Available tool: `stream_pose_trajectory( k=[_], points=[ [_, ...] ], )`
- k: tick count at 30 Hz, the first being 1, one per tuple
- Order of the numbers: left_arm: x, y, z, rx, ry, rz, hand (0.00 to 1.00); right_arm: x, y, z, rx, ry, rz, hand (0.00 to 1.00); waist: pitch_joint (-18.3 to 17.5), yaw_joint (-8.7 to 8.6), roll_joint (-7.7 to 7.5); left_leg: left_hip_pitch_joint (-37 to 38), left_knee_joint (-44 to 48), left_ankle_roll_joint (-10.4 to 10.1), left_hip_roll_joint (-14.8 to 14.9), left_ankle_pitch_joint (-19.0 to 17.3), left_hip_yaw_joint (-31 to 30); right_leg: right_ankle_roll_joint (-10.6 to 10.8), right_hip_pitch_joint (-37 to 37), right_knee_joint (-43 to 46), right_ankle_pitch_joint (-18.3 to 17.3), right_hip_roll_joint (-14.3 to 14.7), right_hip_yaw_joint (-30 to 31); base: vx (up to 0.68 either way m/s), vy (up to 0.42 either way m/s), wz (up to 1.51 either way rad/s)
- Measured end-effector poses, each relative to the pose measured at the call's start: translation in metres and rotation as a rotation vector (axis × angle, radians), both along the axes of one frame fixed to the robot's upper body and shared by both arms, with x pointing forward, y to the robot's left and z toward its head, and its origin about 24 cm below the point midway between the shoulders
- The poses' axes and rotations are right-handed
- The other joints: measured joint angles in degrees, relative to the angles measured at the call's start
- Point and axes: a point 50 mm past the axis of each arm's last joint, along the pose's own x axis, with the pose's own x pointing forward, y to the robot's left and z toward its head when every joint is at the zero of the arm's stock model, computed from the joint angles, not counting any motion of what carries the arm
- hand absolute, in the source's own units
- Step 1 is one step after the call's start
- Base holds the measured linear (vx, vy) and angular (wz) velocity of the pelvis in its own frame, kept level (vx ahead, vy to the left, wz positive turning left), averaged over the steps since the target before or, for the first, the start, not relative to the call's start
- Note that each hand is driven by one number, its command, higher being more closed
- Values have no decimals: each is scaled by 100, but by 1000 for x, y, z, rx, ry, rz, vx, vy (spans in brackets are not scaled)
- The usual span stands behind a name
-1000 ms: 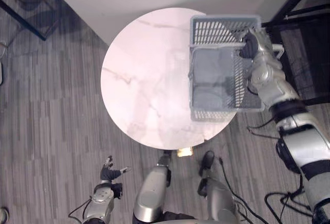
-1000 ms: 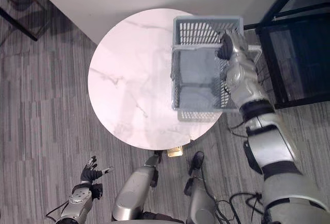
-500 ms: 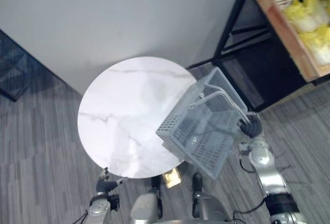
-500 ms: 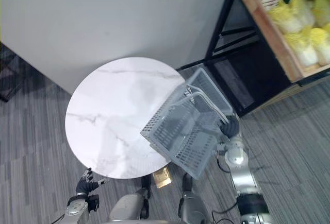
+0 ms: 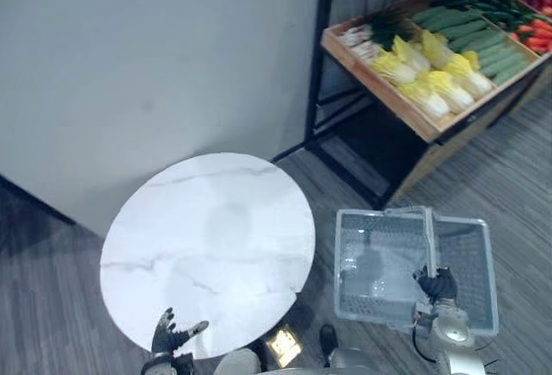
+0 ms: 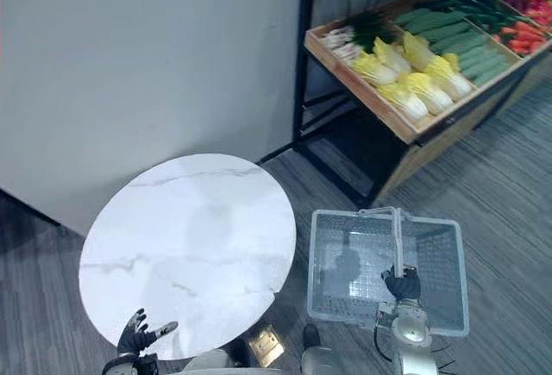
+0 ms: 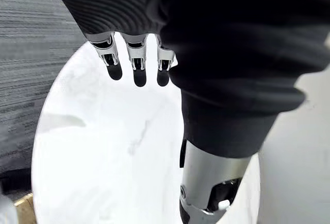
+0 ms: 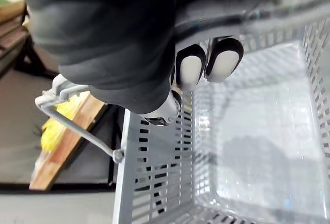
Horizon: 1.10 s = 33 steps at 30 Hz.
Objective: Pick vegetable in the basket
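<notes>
Basket (image 5: 379,265) of grey slotted plastic, hanging just right of the round white marble table (image 5: 207,237) and off its top, handle (image 5: 427,237) gripped in the curled fingers (image 8: 192,69) of the right hand (image 5: 438,284). Left hand (image 5: 171,337) low at the table's near edge, fingers spread and holding nothing. Vegetables far right in a wooden tray (image 5: 373,90) on a dark rack: pale yellow cabbages (image 5: 435,82), green cucumbers (image 5: 470,30) beyond them.

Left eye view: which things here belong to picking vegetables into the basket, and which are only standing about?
For the job: basket, held by the right hand; vegetables in the wooden tray.
Just there: round white table; left hand, open, idle.
</notes>
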Motion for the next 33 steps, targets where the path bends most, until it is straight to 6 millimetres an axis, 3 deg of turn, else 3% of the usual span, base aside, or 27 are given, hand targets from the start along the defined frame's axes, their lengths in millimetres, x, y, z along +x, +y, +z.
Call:
stream_pose_trajectory(
  k=[1, 3, 5, 6, 7, 9, 10, 11, 12, 13, 15, 18, 19, 22, 23, 28, 31, 33],
  points=[
    [0, 0, 0, -4, -4, 4, 0, -2, 0, -1, 5, 2, -7, 100, 2, 2, -4, -1, 50, 0, -12, 0, -26, 72, 79, 411, -189, -126, -26, -107, -114, 19],
    [1, 0, 3, -2, -16, 3, 0, -6, -1, -3, 9, 14, -12, 100, -72, 13, -151, -199, 230, -12, -91, 36, -131, 328, 431, 892, -414, -460, -15, -65, -155, 24],
    [6, -4, 5, -11, -40, 3, 0, 0, -2, 1, 3, -8, -7, 100, -80, 55, -160, -700, 463, -153, -60, 255, -257, 528, 819, 54, -949, -452, -74, -155, -208, 23],
    [5, -11, 3, -35, -40, 8, 0, 3, -4, 5, -8, -20, -6, 100, -51, 171, -59, -836, 400, -214, 3, 469, -251, 453, 948, -484, -1093, -371, -201, -235, -260, 6],
    [4, -15, 2, -49, -40, 13, 0, 6, -5, 6, -11, -26, -4, 100, -28, 191, 17, -902, 373, -224, 80, 560, -272, 393, 1027, -750, -1132, -306, -308, -273, -275, 13],
    [3, -29, -1, -86, -34, -14, 0, 9, -9, 11, -30, -36, 3, 100, 21, 148, 351, -1139, 112, -376, 317, 1044, -604, 110, 1073, -1108, -1045, 55, -669, -278, -258, 57],
    [4, -34, -1, -91, -32, -38, 0, 9, -10, 11, -35, -34, 1, 100, 54, 132, 386, -1069, -445, -528, 288, 1675, -786, -44, 1004, -1115, -956, 118, -829, -264, -168, 70],
    [5, -35, -1, -92, -33, -47, 0, 8, -11, 11, -36, -34, -1, 100, 84, 113, 325, -1003, -753, -642, 243, 1906, -851, -143, 938, -1158, -903, 102, -972, -340, -194, 68],
    [8, -39, -1, -98, -36, -61, 0, 8, -13, 12, -36, -39, -16, 100, 139, 123, 256, -996, -403, -627, 237, 1656, -852, -305, 886, -1179, -830, 81, -1127, -316, -183, 53],
    [8, -40, -1, -98, -34, -68, 0, 8, -14, 13, -40, -43, -18, 100, 176, 131, 191, -980, 277, -572, 215, 1130, -826, -396, 845, -1175, -762, 35, -1182, -341, -218, 43],
    [4, -39, -2, -98, -24, -64, 0, 10, -11, 16, -41, -61, -6, 100, 179, 131, 194, -787, 975, -526, 264, 493, -912, -446, 680, -1166, -625, 33, -1170, -301, -142, 11],
    [-5, -38, -5, -100, -1, -52, 0, 13, -5, 21, -41, -85, 22, 100, 176, 102, 202, -411, 1351, -555, 326, -76, -1026, -450, 500, -1168, -488, 89, -1046, -191, 0, -19],
    [-8, -40, -7, -106, 5, -48, 0, 14, -5, 25, -47, -102, 23, 100, 146, 88, 251, -86, 1105, -590, 299, -306, -1055, -429, 359, -1178, -417, 161, -939, -166, 72, -32],
    [-7, -40, -7, -108, 8, -48, 0, 13, -5, 24, -44, -102, 15, 100, 92, -52, 335, 390, -77, -748, 231, -496, -908, -302, 97, -1119, -320, 242, -922, -162, 130, -11],
    [-4, -40, -7, -104, 5, -52, 0, 12, -4, 23, -35, -100, 9, 100, 107, -65, 244, 398, -151, -759, 183, -466, -855, -263, 31, -1091, -290, 199, -850, -117, 125, -20],
    [1, -40, -6, -90, 2, -69, 0, 6, -1, 18, -19, -82, 1, 100, 115, -161, 181, 502, -58, -648, 19, -504, -499, -101, -17, -1147, -71, 155, -484, -47, 93, -38],
    [9, -38, -2, -83, -21, -70, 0, 7, -1, 18, -18, -86, -1, 100, 118, -180, 169, 543, 6, -549, 39, -576, -38, -45, -161, -1351, 209, 319, 18, -47, 100, -97],
    [13, -37, -1, -78, -32, -68, 0, 11, 0, 20, -16, -97, 5, 100, 123, -196, 160, 633, 157, -556, 145, -810, 401, -20, -315, -1525, 373, 517, 387, -93, 73, -133]
  ],
)
